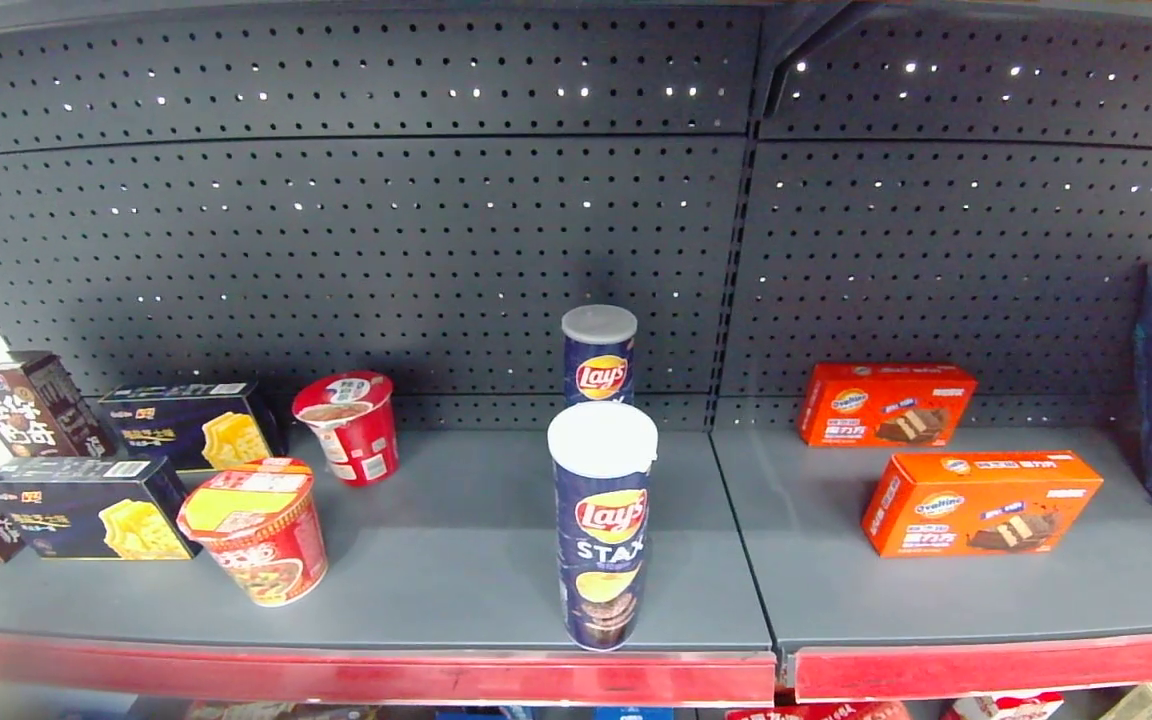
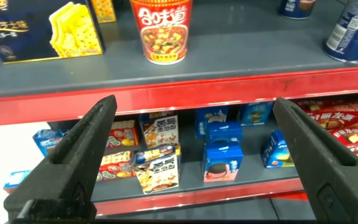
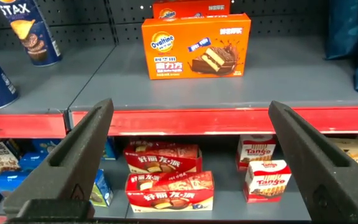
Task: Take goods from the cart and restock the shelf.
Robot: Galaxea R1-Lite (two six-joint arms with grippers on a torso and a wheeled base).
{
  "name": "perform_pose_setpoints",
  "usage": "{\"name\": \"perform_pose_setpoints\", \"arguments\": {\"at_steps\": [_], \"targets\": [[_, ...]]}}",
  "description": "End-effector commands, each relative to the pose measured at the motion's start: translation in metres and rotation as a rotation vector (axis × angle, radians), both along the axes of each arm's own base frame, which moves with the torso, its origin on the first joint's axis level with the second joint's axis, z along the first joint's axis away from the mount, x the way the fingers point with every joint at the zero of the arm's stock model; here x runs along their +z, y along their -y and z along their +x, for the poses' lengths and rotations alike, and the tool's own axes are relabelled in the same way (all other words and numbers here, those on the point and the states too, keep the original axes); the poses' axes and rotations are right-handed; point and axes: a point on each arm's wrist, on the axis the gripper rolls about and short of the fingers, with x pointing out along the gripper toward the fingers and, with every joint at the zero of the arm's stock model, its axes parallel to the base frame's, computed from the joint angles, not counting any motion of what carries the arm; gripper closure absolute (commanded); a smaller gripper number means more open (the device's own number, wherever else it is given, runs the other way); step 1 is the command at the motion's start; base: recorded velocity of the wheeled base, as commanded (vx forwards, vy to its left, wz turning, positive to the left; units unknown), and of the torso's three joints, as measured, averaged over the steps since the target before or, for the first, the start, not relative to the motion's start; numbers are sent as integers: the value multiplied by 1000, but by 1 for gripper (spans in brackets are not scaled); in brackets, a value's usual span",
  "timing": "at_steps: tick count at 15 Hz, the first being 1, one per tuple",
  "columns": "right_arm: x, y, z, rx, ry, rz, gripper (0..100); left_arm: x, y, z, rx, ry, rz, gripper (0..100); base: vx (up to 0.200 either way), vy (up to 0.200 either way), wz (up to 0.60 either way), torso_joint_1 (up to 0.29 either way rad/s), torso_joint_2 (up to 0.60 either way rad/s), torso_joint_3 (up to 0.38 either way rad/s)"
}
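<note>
Presently, the left pincer (image 2: 194,112) and right pincer (image 3: 191,112) are held released and empty before the shelf (image 1: 456,560), presumably readied for fetching goods.

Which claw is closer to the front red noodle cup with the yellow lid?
Left. The left claw sits just below and in front of the red noodle cup; the right claw faces the front orange cardboard box, farther along the grey metal shelf.

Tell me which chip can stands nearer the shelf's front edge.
The tall can, almost at the red lip; the other can stands directly behind it, by the pegboard.
</note>
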Motion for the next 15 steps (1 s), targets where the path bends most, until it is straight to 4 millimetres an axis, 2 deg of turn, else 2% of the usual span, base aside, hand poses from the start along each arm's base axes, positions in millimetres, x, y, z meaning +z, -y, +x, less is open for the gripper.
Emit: {"name": "perform_pose_setpoints", "arguments": {"at_steps": [1, 15], "targets": [[0, 0, 0, 0, -1, 1, 0, 0, 0, 0, 3, -1, -1, 0, 0, 0, 0, 0, 0, 0], [0, 0, 0, 2, -1, 1, 0, 0, 0, 0, -1, -1, 0, 0, 0, 0, 0, 0, 0, 0]]}}
